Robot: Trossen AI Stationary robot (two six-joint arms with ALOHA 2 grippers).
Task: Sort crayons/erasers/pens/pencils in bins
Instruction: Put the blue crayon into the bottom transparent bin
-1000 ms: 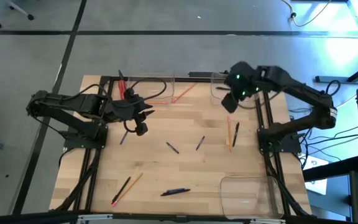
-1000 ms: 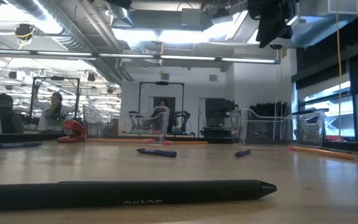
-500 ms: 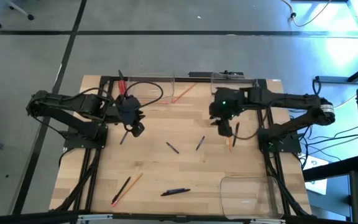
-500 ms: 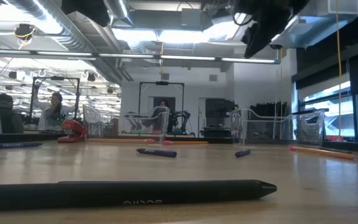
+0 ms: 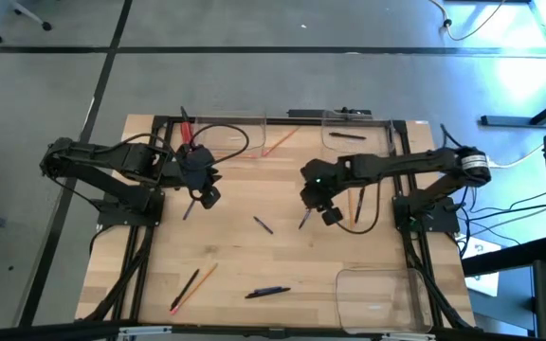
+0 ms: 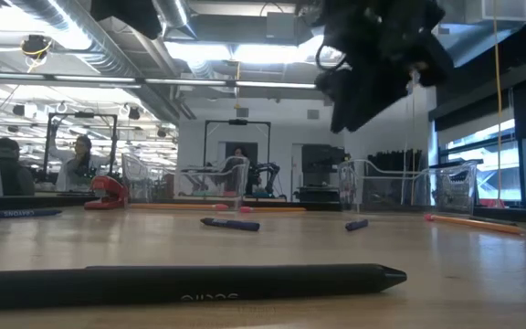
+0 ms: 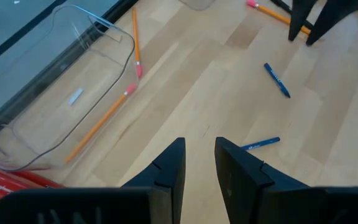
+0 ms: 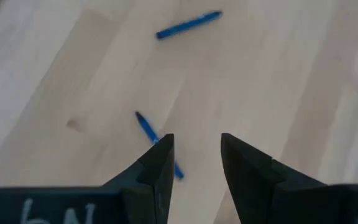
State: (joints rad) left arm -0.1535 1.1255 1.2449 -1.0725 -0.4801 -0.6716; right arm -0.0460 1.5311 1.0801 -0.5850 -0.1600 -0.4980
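- The right gripper (image 5: pixel 317 201) hangs over the middle of the table (image 5: pixel 282 246), its fingers (image 8: pixel 160 163) parted with nothing between them.
- Just below it lies a short blue pen (image 8: pixel 157 142), touching neither finger (its middle is partly hidden behind one finger in the right wrist view).
- A second blue pen (image 8: pixel 188 24) lies apart from the first, farther along the wood.
- The left gripper (image 5: pixel 202 189) waits over the left part of the table, its fingers (image 7: pixel 169 168) slightly parted and empty.
- A clear bin (image 5: pixel 230 128) sits at the far edge; one pencil (image 7: pixel 101 124) lies along its near side, and another pencil (image 7: pixel 135 40) lies just beside it.
- A second bin (image 5: pixel 358 137) at the far right holds a dark pen (image 5: pixel 346 135).
- A third bin (image 5: pixel 377 296) sits at the near right corner.
- A pencil and a dark pen (image 5: pixel 359 205) lie side by side near the right edge.
- A long black pen (image 6: pixel 185 281) lies closest to the low camera.
- A person (image 6: pixel 80 157) shows in the room beyond.
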